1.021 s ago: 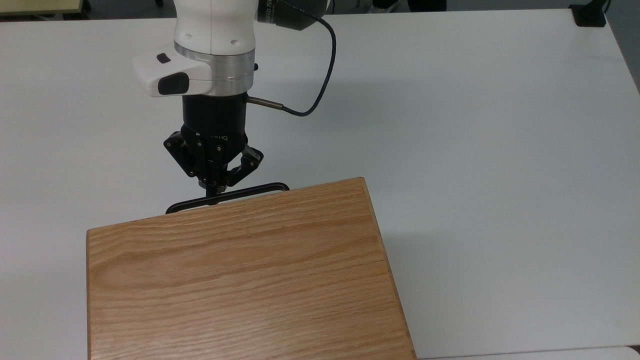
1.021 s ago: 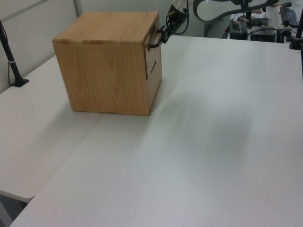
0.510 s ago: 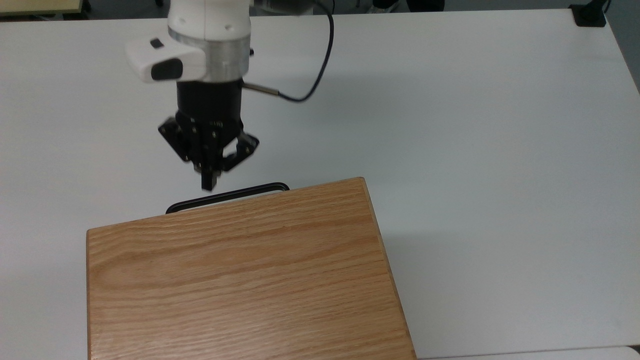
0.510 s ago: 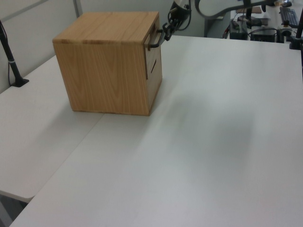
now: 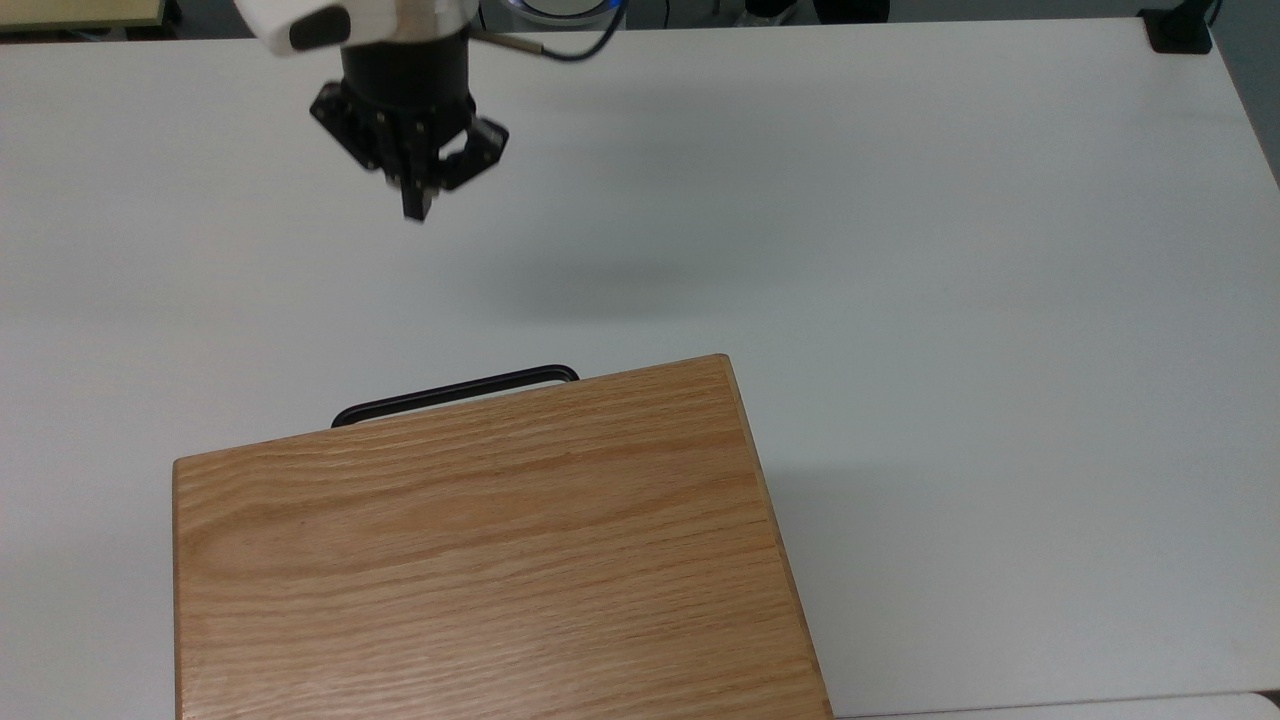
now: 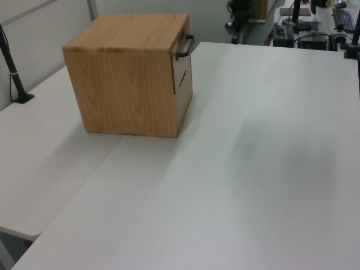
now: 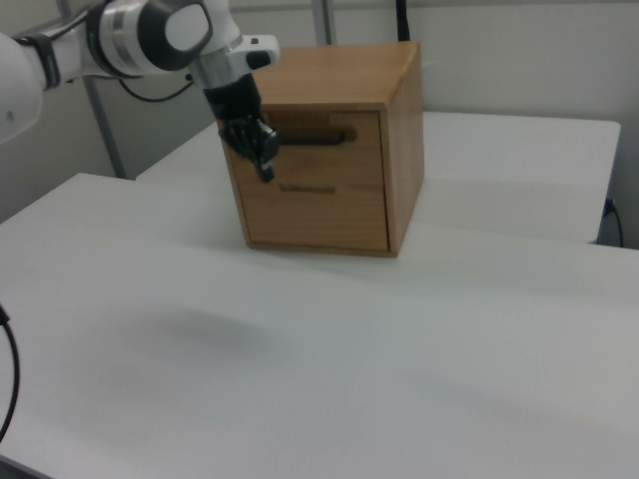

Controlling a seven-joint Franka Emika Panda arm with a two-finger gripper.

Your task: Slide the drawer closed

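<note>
On the table (image 5: 900, 250): smooth, matte white top, with my pincer hanging above it.
My pincer (image 5: 415, 205): black linkage fingers drawn together to a narrow tip, gripping nothing, well apart from the handle in the top view.
Drawer (image 7: 318, 150): light oak front panel, flat and grained, sitting flush in the cabinet's face in the right view.
Handle (image 5: 455, 393): thin black metal bar with rounded corners, jutting past the cabinet's top edge.
Cabinet (image 6: 126, 84): boxy oak, broad grained top, square edges, standing on the table.
My arm (image 7: 150, 35): glossy white shell with a silver ring.
</note>
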